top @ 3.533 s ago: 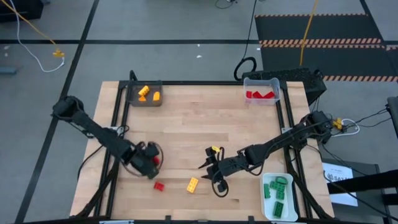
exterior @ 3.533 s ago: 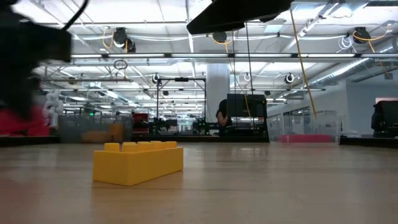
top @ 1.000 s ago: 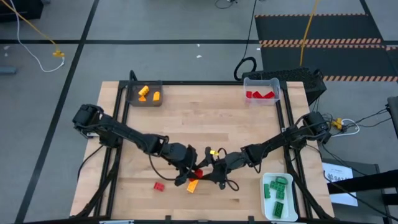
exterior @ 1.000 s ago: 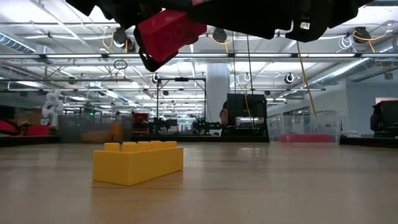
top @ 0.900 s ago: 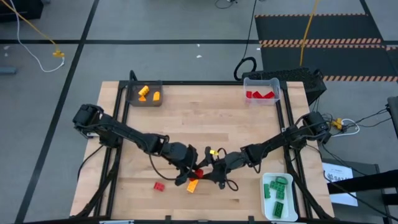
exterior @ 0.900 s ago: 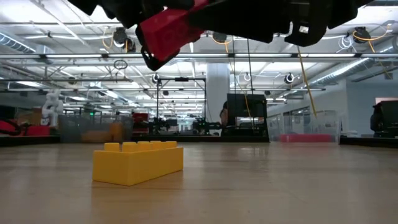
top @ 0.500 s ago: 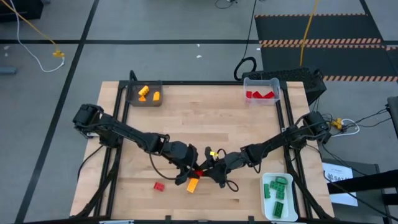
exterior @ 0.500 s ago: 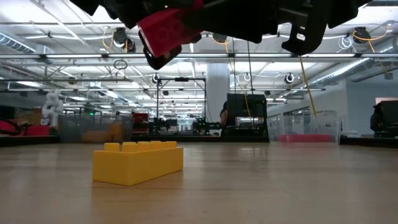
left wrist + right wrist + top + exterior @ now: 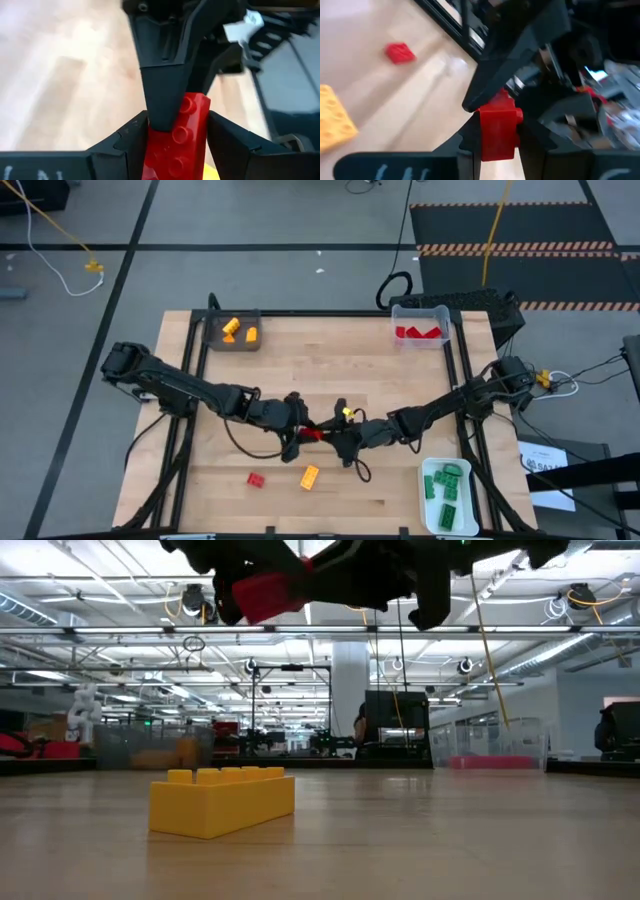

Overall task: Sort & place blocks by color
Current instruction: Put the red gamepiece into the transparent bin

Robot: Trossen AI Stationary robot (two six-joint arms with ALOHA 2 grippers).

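Note:
A red studded block (image 9: 312, 433) hangs in the air over the table's middle, between my two grippers. My left gripper (image 9: 298, 430) comes at it from the table's left, my right gripper (image 9: 335, 438) from the right, and both are shut on it. The low view shows the block (image 9: 270, 595) well above the wood. A yellow block (image 9: 310, 476) and a small red block (image 9: 256, 479) lie flat on the table near its near edge. My left gripper pinches the red block between its two fingers at one end (image 9: 170, 160), roughly level, coming from the table's left. The block is lifted clear and its studded face (image 9: 187, 127) shows. My right gripper pinches the other end of the block (image 9: 497, 135) between its two fingers, coming from the table's right. One of its fingers (image 9: 160, 95) lies along the block's side.
A tray with yellow blocks (image 9: 232, 332) sits at the far left corner. A clear bin with red blocks (image 9: 420, 328) is at the far right, and a white tray of green blocks (image 9: 447, 495) is at the near right. The yellow block (image 9: 222, 802) fills the low view's foreground.
Both grippers, with the red block between them, have moved together toward the table's far edge and a little upward. They have drawn away from the yellow block, which lies where it was.

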